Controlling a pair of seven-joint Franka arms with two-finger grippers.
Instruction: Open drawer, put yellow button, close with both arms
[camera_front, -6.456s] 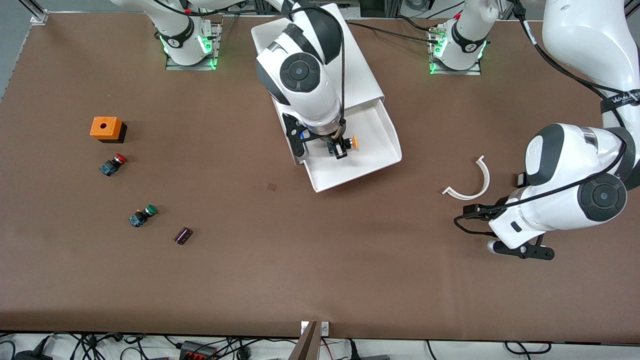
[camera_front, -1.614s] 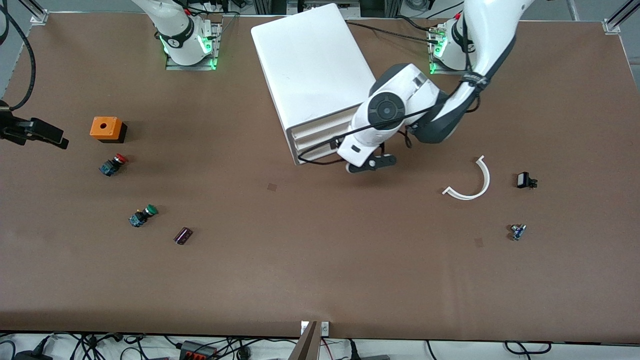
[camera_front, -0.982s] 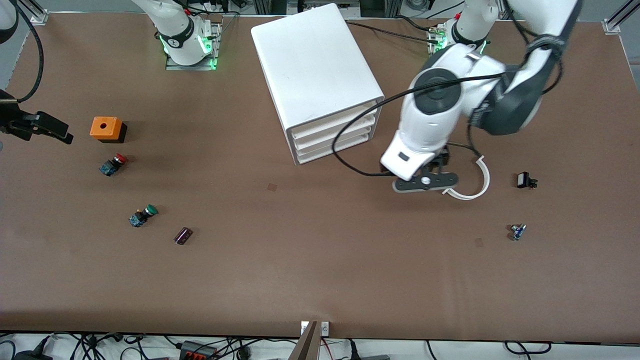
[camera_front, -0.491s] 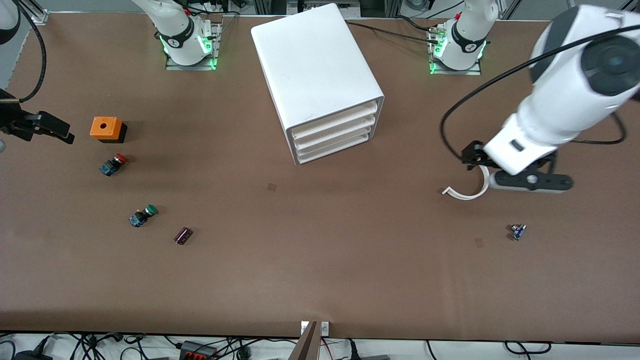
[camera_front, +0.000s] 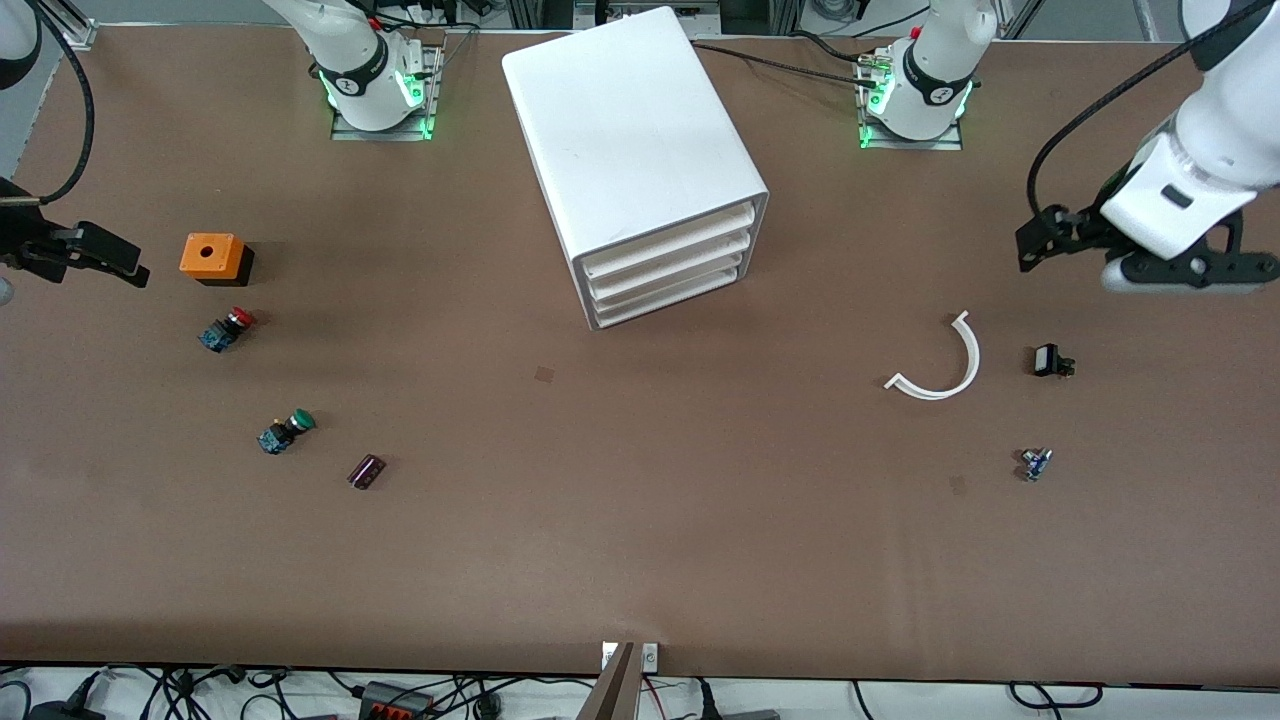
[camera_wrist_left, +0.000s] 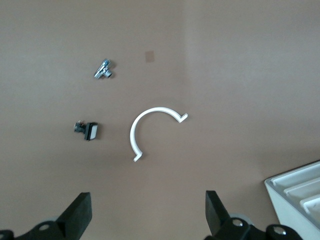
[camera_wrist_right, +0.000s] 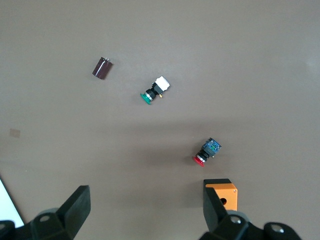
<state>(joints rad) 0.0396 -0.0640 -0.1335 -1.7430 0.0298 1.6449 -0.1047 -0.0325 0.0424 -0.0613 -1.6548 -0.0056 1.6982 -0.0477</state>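
The uppermost shallow white plastic drawer (camera_front: 668, 241) of the big white boxy cabinet (camera_front: 625, 130) sits pushed in flush with the two below it. No yellow button shows anywhere. The left arm's black two-finger gripper (camera_front: 1180, 272), fingers (camera_wrist_left: 77, 215) spread wide and empty, hangs over the table's end on the left arm's side, well apart from the drawer, above a curved white plastic strip (camera_wrist_left: 148, 129) and a small black-and-white switch (camera_wrist_left: 88, 130). The right arm's black gripper (camera_front: 85, 258), likewise spread and empty, hangs over the other end near an orange box (camera_front: 212, 257) and a red-capped button (camera_front: 227, 329).
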